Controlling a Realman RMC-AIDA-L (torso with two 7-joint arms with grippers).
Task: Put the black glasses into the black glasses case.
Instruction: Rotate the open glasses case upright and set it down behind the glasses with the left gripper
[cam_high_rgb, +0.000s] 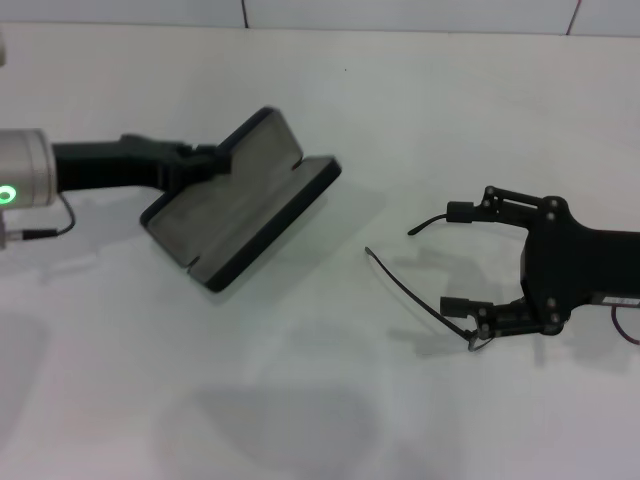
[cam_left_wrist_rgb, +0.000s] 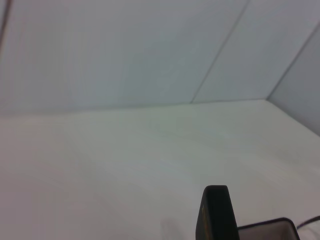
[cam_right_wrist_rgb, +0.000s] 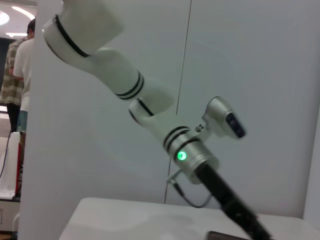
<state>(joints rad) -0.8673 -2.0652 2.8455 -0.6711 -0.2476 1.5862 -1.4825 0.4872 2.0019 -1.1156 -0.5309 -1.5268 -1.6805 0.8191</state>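
The black glasses case (cam_high_rgb: 245, 205) is held open left of centre above the white table, grey lining up. My left gripper (cam_high_rgb: 203, 160) reaches in from the left and is closed on the lid's end. A left finger (cam_left_wrist_rgb: 215, 212) and a case corner (cam_left_wrist_rgb: 267, 230) show in the left wrist view. The black glasses (cam_high_rgb: 410, 290) are at the right, with thin temple arms pointing toward the case. My right gripper (cam_high_rgb: 456, 258) is over them with its fingers wide apart, one near each temple. The front frame is hidden behind the gripper.
The white table (cam_high_rgb: 320, 420) has bare surface in front of and between the arms. A pale wall (cam_high_rgb: 400, 12) runs along its far edge. The right wrist view shows my left arm (cam_right_wrist_rgb: 190, 155) and people standing far off (cam_right_wrist_rgb: 20, 75).
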